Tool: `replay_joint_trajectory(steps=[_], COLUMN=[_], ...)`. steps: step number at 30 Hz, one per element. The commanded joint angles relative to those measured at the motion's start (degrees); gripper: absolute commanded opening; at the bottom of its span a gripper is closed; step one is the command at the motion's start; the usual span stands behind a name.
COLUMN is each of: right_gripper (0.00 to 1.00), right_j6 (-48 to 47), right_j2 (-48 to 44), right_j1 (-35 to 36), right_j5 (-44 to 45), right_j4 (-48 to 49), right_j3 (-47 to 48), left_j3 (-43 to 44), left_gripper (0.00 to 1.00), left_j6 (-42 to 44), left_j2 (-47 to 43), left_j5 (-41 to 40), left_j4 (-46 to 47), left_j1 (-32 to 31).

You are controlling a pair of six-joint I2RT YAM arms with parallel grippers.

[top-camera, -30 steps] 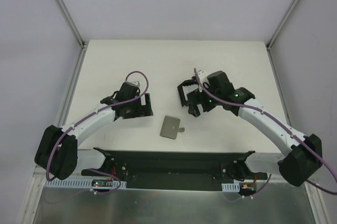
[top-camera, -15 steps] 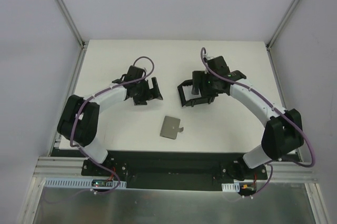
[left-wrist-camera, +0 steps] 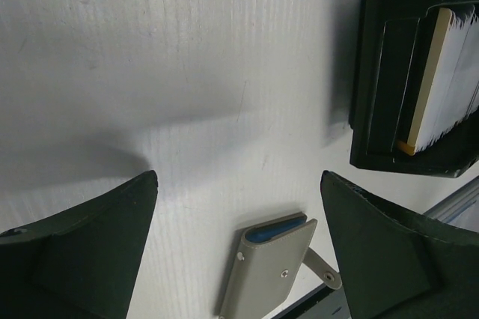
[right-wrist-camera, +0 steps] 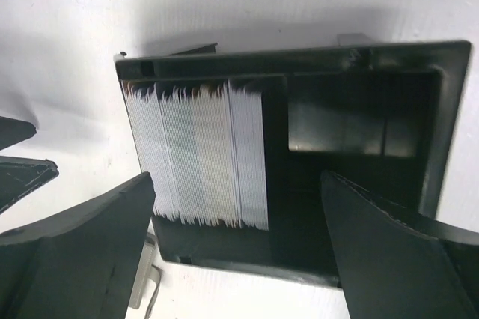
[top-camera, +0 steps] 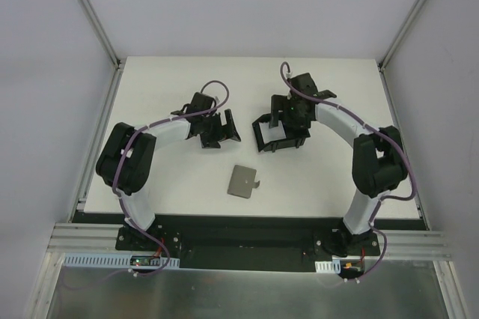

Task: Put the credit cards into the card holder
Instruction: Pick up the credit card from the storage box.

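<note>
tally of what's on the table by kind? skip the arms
black plastic open-topped card holder: 1
grey flat snap-tab wallet: 1
stack of white cards standing in the holder: 1
dark blue card, only its edge showing in the wallet's mouth: 1
Total: 4

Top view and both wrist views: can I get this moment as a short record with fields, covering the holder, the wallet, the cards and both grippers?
card holder: black open box on the table, below the right gripper
holder contents: stack of white cards on one side; nothing seen in the other compartment
grey wallet: flat on the table, apart from the holder
credit cards: only a blue edge shows, at the wallet's open end
left gripper: open, empty, over bare table
right gripper: open, empty, above the holder
</note>
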Motion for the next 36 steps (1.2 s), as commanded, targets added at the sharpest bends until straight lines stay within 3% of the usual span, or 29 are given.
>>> replay_joint_trajectory(steps=[1,16,36], right_gripper=[0.94,0.92,0.54], right_j6=[1.5,3.2,4.4], right_j2=[2.7,6.4,2.8], right_j1=[-0.3,-0.7,-2.4], right_j5=[-5.5,-12.6,-17.4], right_j4=[3.9,6.4,9.4], right_j3=[2.7,2.1,-0.7], left_j3=[-0.1,3.1,4.6], left_gripper=[0.89,0.82,0.78], left_j6=[-0.7,-1.5,-1.8], left_j2=[-0.7,4.5,5.7], left_j5=[1.1,4.6,6.3], left_j4=[2.3,4.4,4.6], left_j1=[-0.4,-2.0,-2.5])
